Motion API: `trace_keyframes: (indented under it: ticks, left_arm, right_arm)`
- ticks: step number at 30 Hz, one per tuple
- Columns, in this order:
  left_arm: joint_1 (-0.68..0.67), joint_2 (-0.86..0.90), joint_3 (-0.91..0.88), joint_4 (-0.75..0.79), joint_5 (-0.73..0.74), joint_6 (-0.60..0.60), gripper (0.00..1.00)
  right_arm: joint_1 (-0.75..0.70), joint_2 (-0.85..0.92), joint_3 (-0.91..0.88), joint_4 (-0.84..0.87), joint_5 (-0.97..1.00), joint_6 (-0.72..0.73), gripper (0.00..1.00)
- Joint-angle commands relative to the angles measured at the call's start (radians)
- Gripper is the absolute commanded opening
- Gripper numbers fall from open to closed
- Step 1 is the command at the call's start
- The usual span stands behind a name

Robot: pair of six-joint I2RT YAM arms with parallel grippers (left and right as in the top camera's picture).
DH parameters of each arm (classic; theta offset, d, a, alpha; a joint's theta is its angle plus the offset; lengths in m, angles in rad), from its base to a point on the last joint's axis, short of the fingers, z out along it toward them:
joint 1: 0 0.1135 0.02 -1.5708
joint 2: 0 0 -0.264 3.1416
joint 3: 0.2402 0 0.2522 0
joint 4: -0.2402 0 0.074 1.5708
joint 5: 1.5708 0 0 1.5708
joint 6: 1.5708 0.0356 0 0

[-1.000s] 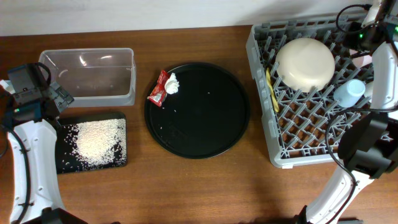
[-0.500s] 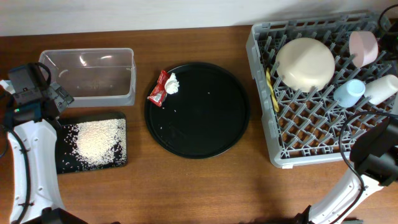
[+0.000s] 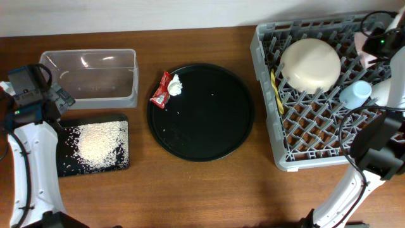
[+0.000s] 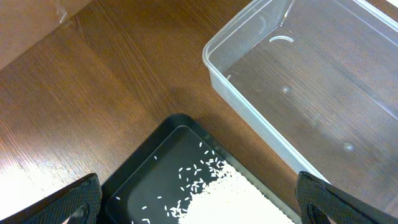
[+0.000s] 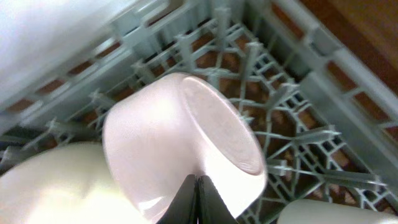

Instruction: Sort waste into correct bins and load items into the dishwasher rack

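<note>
Nearest you, the shallow black tray (image 3: 125,166) is lying flat on the wood-grain table (image 3: 209,190), a rectangle with rounded corners; a heap of white rice grains (image 3: 98,142) is covering most of its floor, with stray grains scattered around it. Your left gripper (image 4: 198,186) is hovering over that tray's far end, its dark fingers spread wide and holding nothing; the left arm is running up the table's left edge with the wrist bent inward. Just beyond, the clear plastic tub (image 3: 88,76) is sitting empty, thin-walled and glossy. To the right, the round black tray (image 3: 202,120) is carrying a small red wrapper (image 3: 161,93) and a crumpled white tissue scrap (image 3: 175,85) at its far left rim, touching each other. Further right, the grey lattice rack (image 3: 262,76) is holding a smooth cream bowl (image 3: 310,63) turned upside down, a light blue cup (image 3: 354,94) and a yellow utensil (image 3: 274,85). At the far right corner, your right arm is reaching up over the rack; your right gripper (image 5: 196,196) is showing fingers pressed together in front of the glossy pink bowl (image 5: 168,137), which is tilting on its side among the pegs; you cannot tell whether they are touching it.
</note>
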Motion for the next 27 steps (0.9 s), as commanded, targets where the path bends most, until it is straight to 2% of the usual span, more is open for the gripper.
trace_keyframes:
  ticks: [1, 15, 27]
  left_arm:
    - [0.003, -0.021, 0.012, 0.002, 0.001, -0.009, 0.99]
    - [0.003, -0.021, 0.012, 0.002, 0.001, -0.009, 0.99]
    - [0.003, -0.021, 0.012, 0.002, 0.001, -0.009, 0.99]
  right_arm:
    - [0.048, 0.018, -0.005, -0.007, -0.048, -0.039, 0.04]
    - [0.069, 0.018, -0.005, -0.068, -0.081, -0.040, 0.04]
    - [0.140, 0.013, -0.002, -0.096, -0.085, -0.125, 0.05]
